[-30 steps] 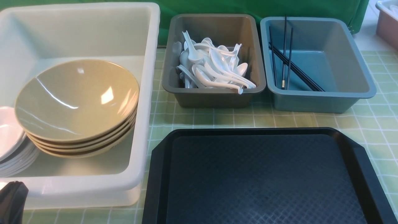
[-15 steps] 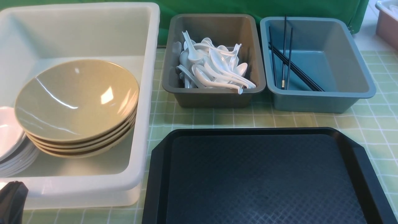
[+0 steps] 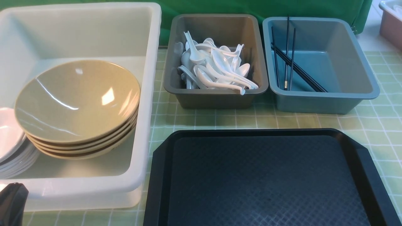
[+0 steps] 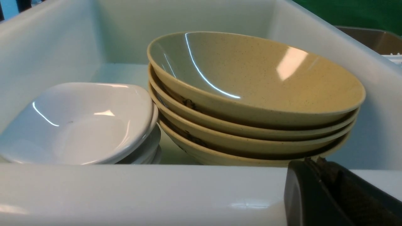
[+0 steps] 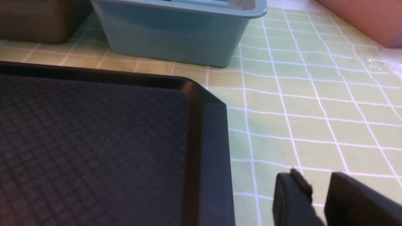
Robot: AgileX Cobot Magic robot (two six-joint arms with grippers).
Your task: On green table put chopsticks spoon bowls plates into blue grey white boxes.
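Nearest me, the black tray (image 3: 267,179) looks bare, so I judge the sorting about finished. My left gripper (image 4: 326,194) is clenched on nothing by the white box (image 3: 147,94); my right gripper (image 5: 317,201) hangs slightly parted, empty, over the counter (image 5: 314,103). Bowls (image 3: 77,100) and plates (image 3: 9,138) sit in white, spoons (image 3: 216,69) in the grey box (image 3: 216,97), chopsticks (image 3: 289,59) in the blue box (image 3: 323,100); anything off-frame I can't vouch for.

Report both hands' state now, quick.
Left hand: shut, holding nothing, by the near wall of the white box.
Right hand: slightly open, empty, over the green table beside the black tray.
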